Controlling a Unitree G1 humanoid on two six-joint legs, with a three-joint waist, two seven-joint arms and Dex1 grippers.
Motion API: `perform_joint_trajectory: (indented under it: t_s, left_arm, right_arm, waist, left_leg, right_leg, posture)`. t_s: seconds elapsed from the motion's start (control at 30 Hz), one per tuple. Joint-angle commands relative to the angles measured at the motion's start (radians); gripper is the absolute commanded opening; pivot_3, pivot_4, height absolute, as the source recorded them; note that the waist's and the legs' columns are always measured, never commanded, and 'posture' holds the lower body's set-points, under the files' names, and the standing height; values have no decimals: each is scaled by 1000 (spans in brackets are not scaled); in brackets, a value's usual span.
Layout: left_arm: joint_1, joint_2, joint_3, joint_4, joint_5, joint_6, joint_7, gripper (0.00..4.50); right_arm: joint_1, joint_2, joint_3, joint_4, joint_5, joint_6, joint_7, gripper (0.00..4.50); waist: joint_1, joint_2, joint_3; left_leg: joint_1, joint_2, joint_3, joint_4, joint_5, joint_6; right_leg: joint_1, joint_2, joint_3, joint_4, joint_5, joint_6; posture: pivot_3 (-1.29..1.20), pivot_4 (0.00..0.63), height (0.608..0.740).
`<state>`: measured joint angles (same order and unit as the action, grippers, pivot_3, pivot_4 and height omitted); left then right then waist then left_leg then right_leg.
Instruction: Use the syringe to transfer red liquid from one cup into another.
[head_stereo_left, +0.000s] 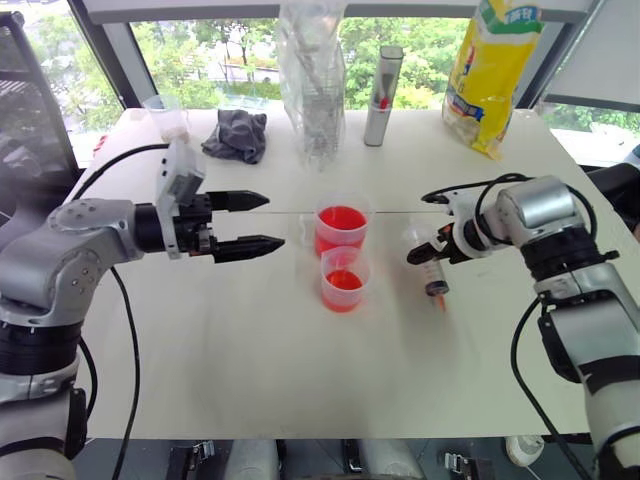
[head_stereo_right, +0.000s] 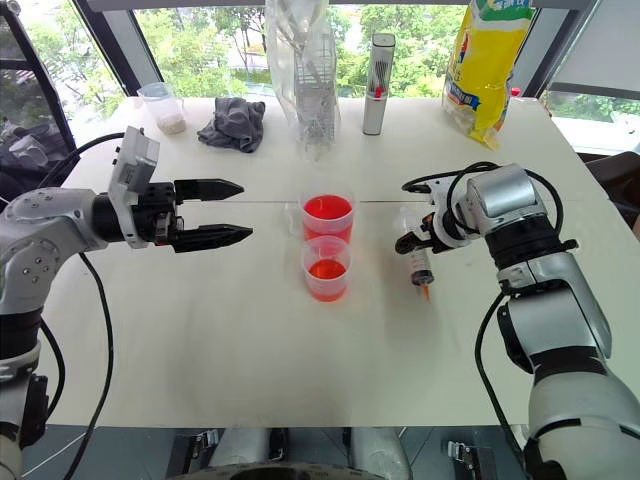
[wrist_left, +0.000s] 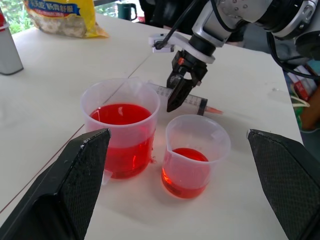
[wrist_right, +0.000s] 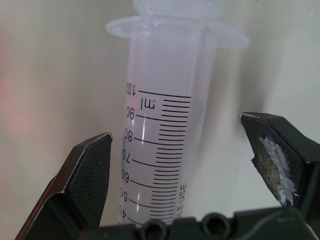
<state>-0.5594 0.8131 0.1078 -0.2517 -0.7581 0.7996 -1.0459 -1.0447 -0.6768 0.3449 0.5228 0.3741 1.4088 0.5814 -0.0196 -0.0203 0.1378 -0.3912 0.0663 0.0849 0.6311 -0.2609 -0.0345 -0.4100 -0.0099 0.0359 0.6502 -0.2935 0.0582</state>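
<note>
Left eye view: syringe (head_stereo_left: 432, 270) tip nearward.

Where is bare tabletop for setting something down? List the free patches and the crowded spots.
Free: the near table in front of the cups, and the stretch below the open left hand. Crowded: the far edge, with cloth, plastic bag, silver cylinder and yellow bag; also the syringe under the open right hand.

Two cups of red liquid and a syringe on the white table

The fuller cup (head_stereo_left: 341, 228) stood just behind the smaller-filled cup (head_stereo_left: 345, 279), the two almost touching. The clear syringe (head_stereo_left: 434, 272) lay flat to the right of the cups, near them, its orange tip pointing toward the table's near edge, its barrel marked with black graduations.
</note>
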Motion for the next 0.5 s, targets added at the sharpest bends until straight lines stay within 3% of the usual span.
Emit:
perform_joint_trajectory:
  t_s: [0.03, 0.13, 0.2, 0.4, 0.5]
  left_arm:
    - [-7, 10, 32, -27, -15, -6, 5, 4500]
    - [-9, 7, 27, -26, -13, -10, 8, 4500]
    - [-11, 4, 24, -24, -11, -13, 8, 4500]
    - [-23, -4, 16, -14, -3, -27, 6, 4500]
    - [-55, -27, 42, 14, -24, -20, 25, 4500]
  right_arm:
    - [-28, 11, 17, 6, -35, -23, 38, 3587]
    - [-26, 15, 22, -3, -48, -14, 57, 2053]
    - [-25, 15, 23, -11, -55, -10, 69, 1422]
    - [-6, -20, -42, -121, -57, 16, 63, 1411]
    - [20, -62, -166, -322, -29, -45, 59, 1411]
  waist:
    - [0, 0, 0]
    - [-1, 0, 0]
    - [-1, 0, 0]
    - [1, 0, 0]
    - [5, 1, 1]
  left_leg:
    - [0, 0, 0, 0, 0, 0]
    - [0, 0, 0, 0, 0, 0]
    - [0, 0, 0, 0, 0, 0]
    - [0, 0, 0, 0, 0, 0]
    - [0, 0, 0, 0, 0, 0]
  right_leg:
    - [0, 0, 0, 0, 0, 0]
    - [0, 0, 0, 0, 0, 0]
    - [0, 0, 0, 0, 0, 0]
    - [0, 0, 0, 0, 0, 0]
    - [0, 0, 0, 0, 0, 0]
  posture:
    - [0, 150, 740]
    - [0, 150, 740]
    - [0, 150, 740]
    - [0, 150, 740]
    - [0, 150, 740]
